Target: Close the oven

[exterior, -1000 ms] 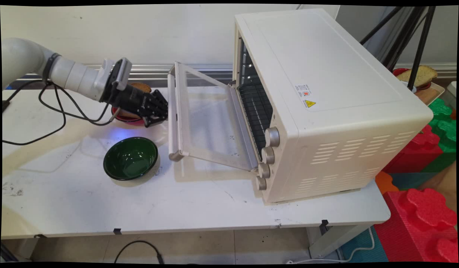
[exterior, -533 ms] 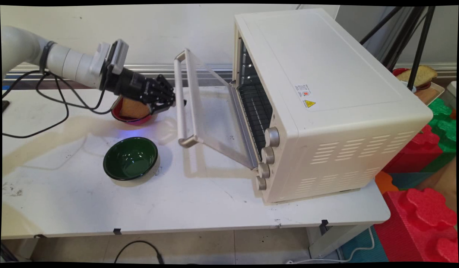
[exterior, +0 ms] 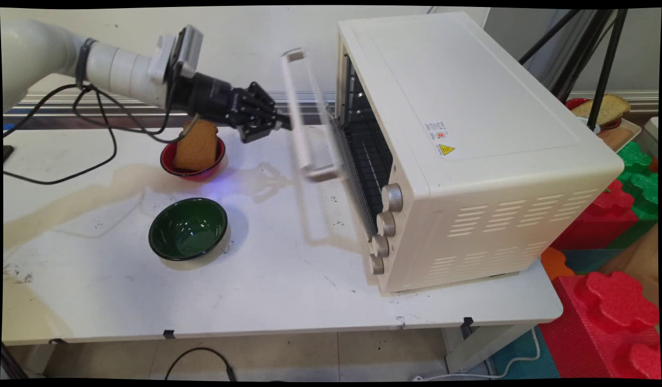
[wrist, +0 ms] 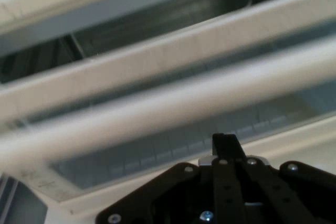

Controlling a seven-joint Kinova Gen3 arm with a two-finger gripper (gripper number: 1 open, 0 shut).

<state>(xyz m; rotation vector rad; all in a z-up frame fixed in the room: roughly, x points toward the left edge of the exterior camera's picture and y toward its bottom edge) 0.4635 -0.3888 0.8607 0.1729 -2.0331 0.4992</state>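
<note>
Cables, black and looping, hang from the white arm (exterior: 116, 72) at the left of the white bench (exterior: 288, 290). Below the arm's wrist sits a small red bowl (exterior: 193, 161) with a slice of brown toast (exterior: 196, 145) leaning upright in it. Nearer the camera, well apart from it, a dark green glazed bowl (exterior: 188, 228) stands alone on the bench. Right of the red bowl, the black two-finger claw (exterior: 283, 122) reaches level toward the cream glass-paned oven door (exterior: 315, 121), its tip touching the door's outer face just beside the pale bar handle (exterior: 297, 107). Its fingers are drawn together, gripping nothing; in the hand view they meet in one narrow black point (wrist: 224, 142) before the handle (wrist: 173, 103) and the glass. The door stands partly raised, tilted outward, blurred, with a wide gap left at the oven's mouth. Farther right is the large cream toaster oven (exterior: 470, 145), its wire rack (exterior: 368, 156) visible inside and four round metal knobs (exterior: 386, 223) down the front edge. At the far right, red and green foam blocks (exterior: 605, 301) lie on the floor.
</note>
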